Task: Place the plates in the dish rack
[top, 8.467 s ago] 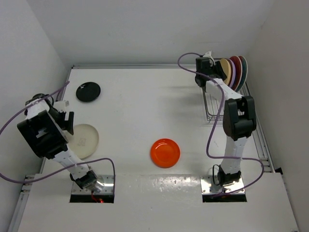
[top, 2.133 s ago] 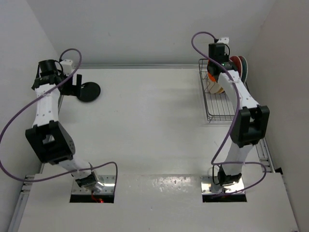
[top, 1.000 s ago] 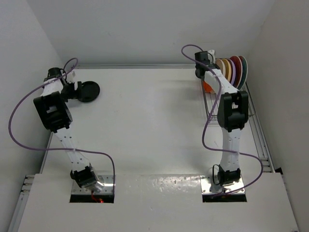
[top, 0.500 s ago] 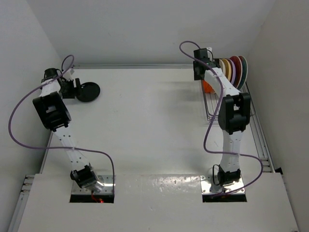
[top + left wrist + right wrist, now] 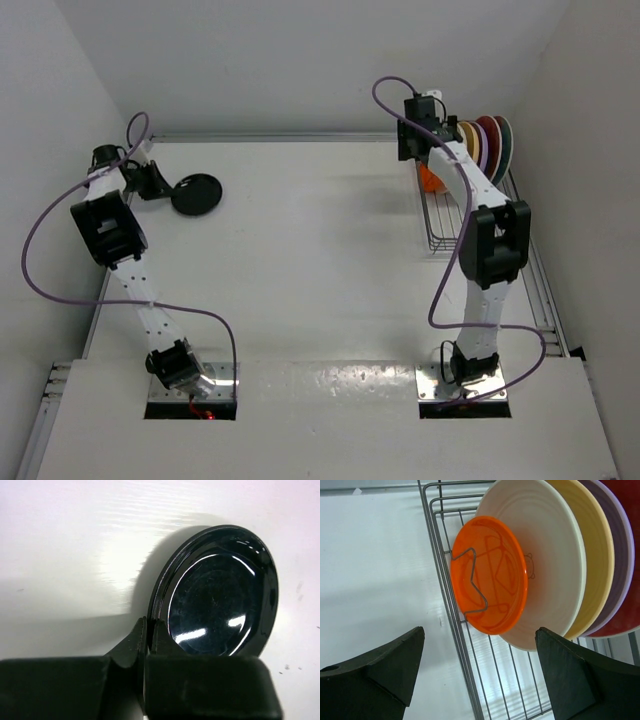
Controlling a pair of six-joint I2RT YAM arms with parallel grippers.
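My left gripper (image 5: 150, 626) is shut on the near rim of the small glossy black plate (image 5: 220, 595). That plate (image 5: 197, 194) lies at the far left of the table, with the left gripper (image 5: 163, 187) at its left edge. In the right wrist view the wire dish rack (image 5: 454, 630) holds several upright plates: orange (image 5: 492, 575) in front, then cream (image 5: 552, 550), tan-yellow (image 5: 599, 545), lavender (image 5: 621, 555) and red (image 5: 634, 510). My right gripper (image 5: 482, 672) hangs open above the rack's left edge, holding nothing; in the top view the right gripper (image 5: 413, 148) sits left of the plates.
The dish rack (image 5: 447, 225) stands at the far right, close to the right wall, with bare wire slots in its near half. White walls close in the table at the back and both sides. A purple cable loops from each arm.
The left gripper has shut on the black plate's rim and the plate has shifted slightly right. The right gripper has opened, leaving the orange plate standing in the rack.
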